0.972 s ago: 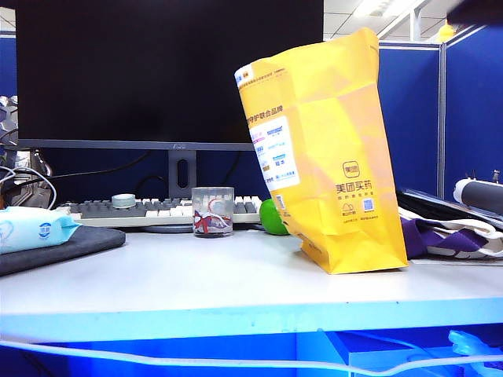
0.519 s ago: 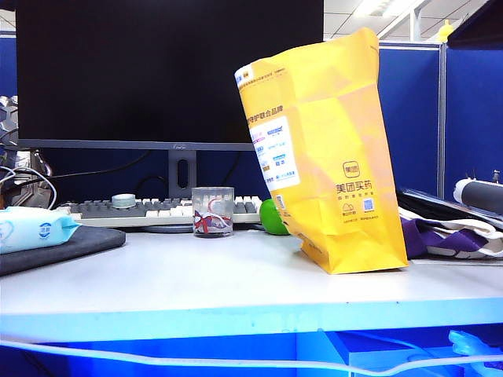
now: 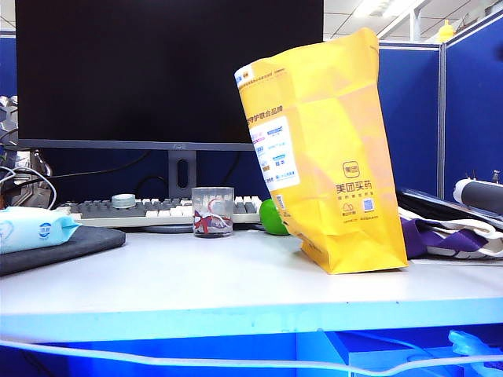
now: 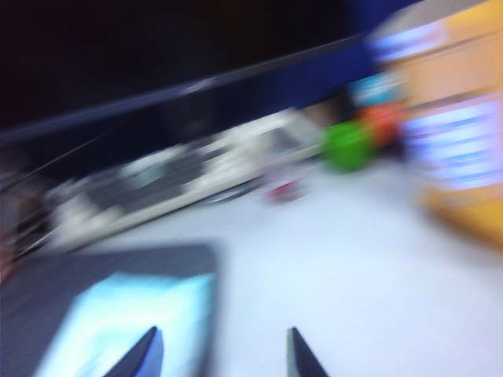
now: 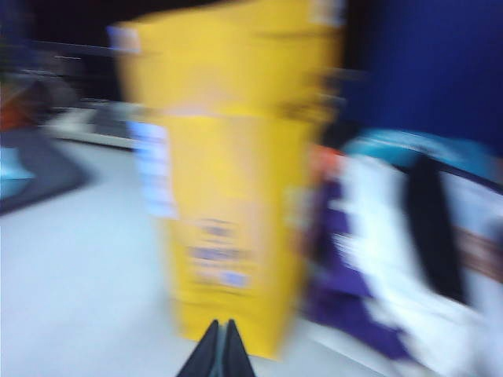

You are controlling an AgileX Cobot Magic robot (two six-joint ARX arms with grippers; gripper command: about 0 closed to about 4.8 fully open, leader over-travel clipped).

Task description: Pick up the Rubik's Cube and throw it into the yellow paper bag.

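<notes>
The yellow paper bag (image 3: 326, 157) is made of paper, creased and a little shiny. The cup (image 3: 212, 211) is clear glass. The desk (image 3: 236, 279) looks smooth and matt white. The wipes pack (image 3: 31, 228) is soft, shiny plastic. The mat (image 3: 71, 247) under it looks dull and dark. The green ball (image 3: 273, 217) looks smooth. The monitor (image 3: 157, 71) screen is black and matt.

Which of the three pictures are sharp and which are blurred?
Exterior view: sharp; the yellow paper bag shows crisp print. Left wrist view: heavily smeared, with the left hand open. Right wrist view: also smeared, with the right hand shut before the bag.
</notes>
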